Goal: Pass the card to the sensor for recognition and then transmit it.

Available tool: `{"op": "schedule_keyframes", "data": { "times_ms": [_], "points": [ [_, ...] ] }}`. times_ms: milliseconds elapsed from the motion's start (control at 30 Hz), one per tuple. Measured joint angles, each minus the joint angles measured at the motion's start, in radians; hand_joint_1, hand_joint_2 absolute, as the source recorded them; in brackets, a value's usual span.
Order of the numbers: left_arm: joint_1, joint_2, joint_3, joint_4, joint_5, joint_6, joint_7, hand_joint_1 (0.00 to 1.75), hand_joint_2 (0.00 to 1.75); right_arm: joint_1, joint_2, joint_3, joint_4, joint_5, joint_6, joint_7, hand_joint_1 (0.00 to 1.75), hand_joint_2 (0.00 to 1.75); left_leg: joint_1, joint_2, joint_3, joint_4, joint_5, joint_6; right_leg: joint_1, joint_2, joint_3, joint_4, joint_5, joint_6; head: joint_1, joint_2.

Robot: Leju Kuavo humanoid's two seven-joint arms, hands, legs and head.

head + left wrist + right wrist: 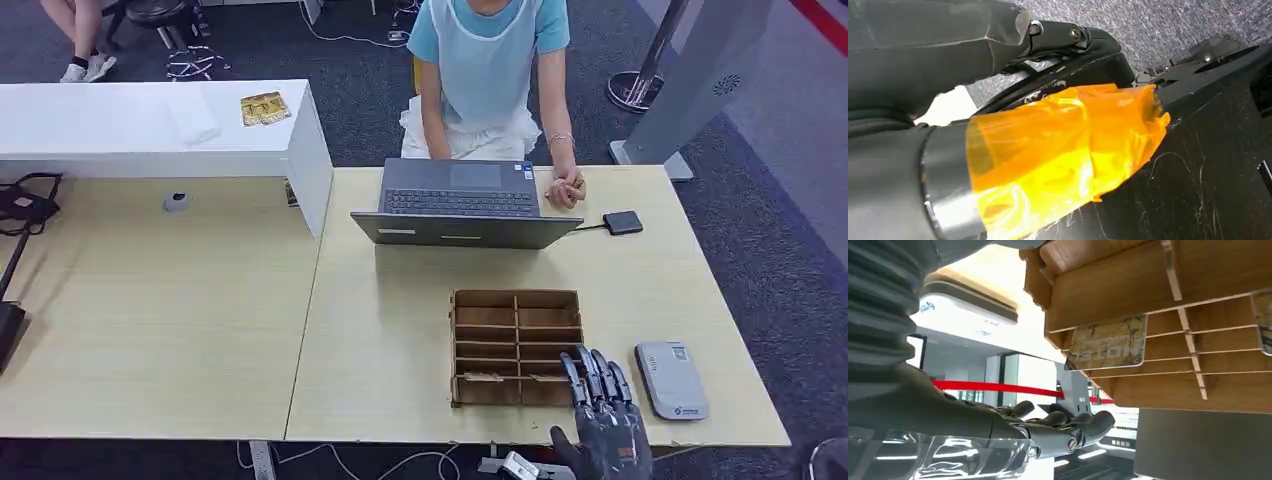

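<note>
A brown wooden slotted box (515,345) sits on the table's near right part. In the right wrist view a yellowish patterned card (1108,342) stands in one of the slots of the box (1158,285), and the edge of a second card (1264,322) shows farther along. My right hand (603,415) hovers at the box's near right corner, its fingers (1068,427) stretched out and apart, holding nothing. The grey-white sensor (672,380) lies just right of that hand. My left hand (893,60) is covered by a bright orange-yellow wrapping; its fingers are hidden.
A person sits across the table behind an open grey laptop (460,205), one hand (566,187) resting beside it. A small black device (622,222) lies right of the laptop. A white counter (150,130) with yellow cards (264,107) stands at the back left.
</note>
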Motion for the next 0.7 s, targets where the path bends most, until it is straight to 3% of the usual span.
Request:
{"op": "schedule_keyframes", "data": {
  "times_ms": [700],
  "points": [
    [0.000,-0.001,0.003,0.000,-0.008,-0.002,0.000,0.00,0.00,-0.006,0.037,-0.069,0.024,0.016,-0.027,-0.060,0.00,1.75,0.000,0.000,0.000,0.000,0.000,0.000,0.000,0.000,0.000,0.000,0.000,0.000,0.000,0.000]
  ]
}}
